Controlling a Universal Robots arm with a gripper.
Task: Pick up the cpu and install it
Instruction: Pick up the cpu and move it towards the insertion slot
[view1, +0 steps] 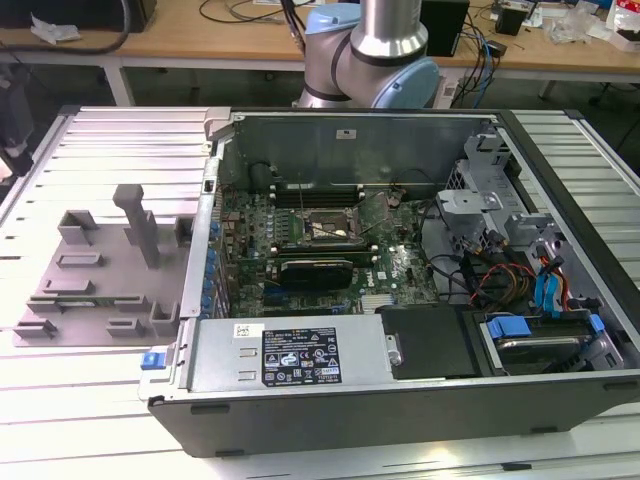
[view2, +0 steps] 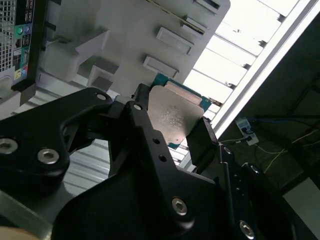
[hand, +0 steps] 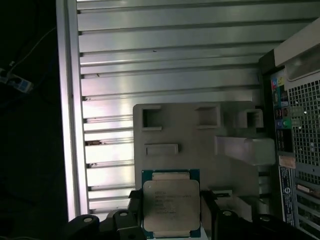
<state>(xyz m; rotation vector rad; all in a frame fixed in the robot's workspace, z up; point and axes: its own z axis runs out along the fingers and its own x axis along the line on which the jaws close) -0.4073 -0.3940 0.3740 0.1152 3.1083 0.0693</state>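
Cpu (hand: 171, 207) pinched between fingers (view2: 201, 142) (both edges).

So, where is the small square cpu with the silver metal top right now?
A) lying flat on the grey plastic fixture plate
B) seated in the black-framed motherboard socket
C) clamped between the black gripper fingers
C: in both wrist views the silver-topped square cpu sits gripped between the fingers of the black gripper, lifted clear of the grey plastic fixture plate behind it.
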